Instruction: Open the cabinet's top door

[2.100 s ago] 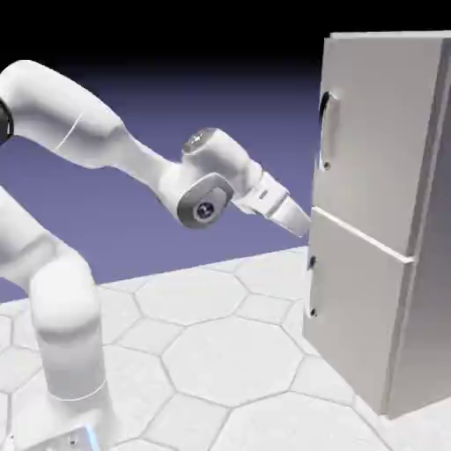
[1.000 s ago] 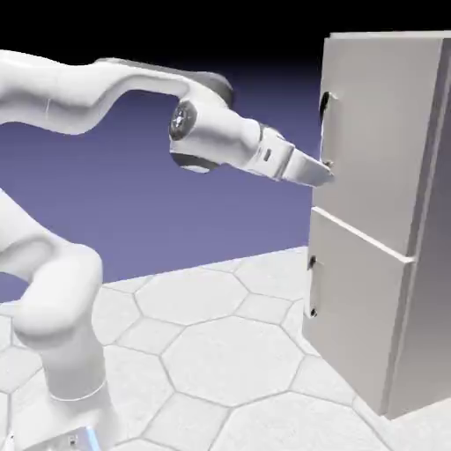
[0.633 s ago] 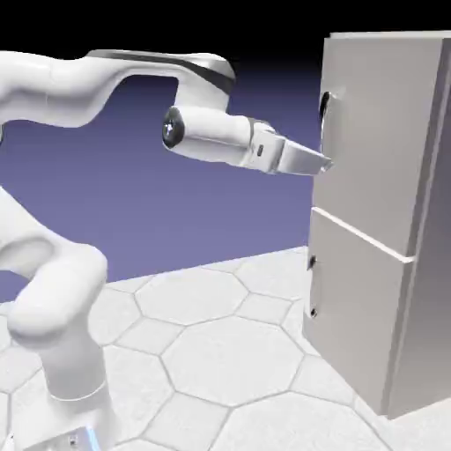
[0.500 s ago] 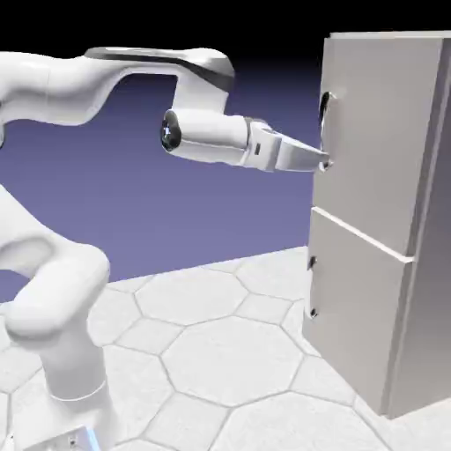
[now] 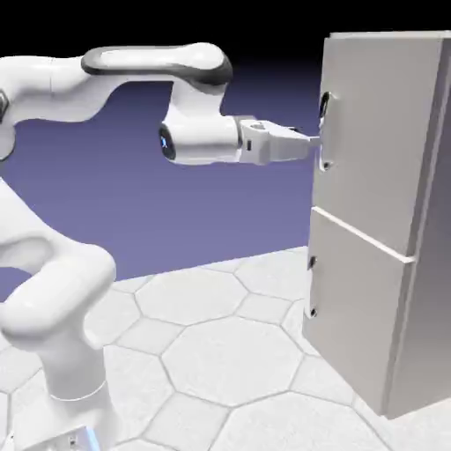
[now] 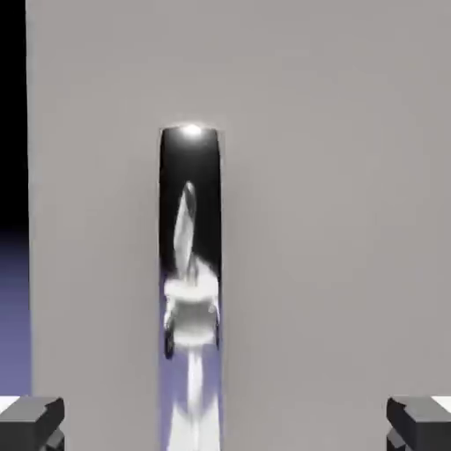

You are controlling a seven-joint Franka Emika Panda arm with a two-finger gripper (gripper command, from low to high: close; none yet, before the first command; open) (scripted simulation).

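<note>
Hex-tiled white table (image 5: 220, 352); matte grey cabinet (image 5: 388, 220), glossy curved bar handle (image 6: 189, 264); gripper (image 5: 308, 141) jaws wide.

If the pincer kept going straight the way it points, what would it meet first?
Most likely the slim curved metal bar handle on the flat light-grey top door, centred between the open pincer tips; remaining depth is unclear.

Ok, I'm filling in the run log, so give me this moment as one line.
phase: approach | gripper: open, level, at handle | handle: centred between fingertips, not gripped | top door: shut
</note>
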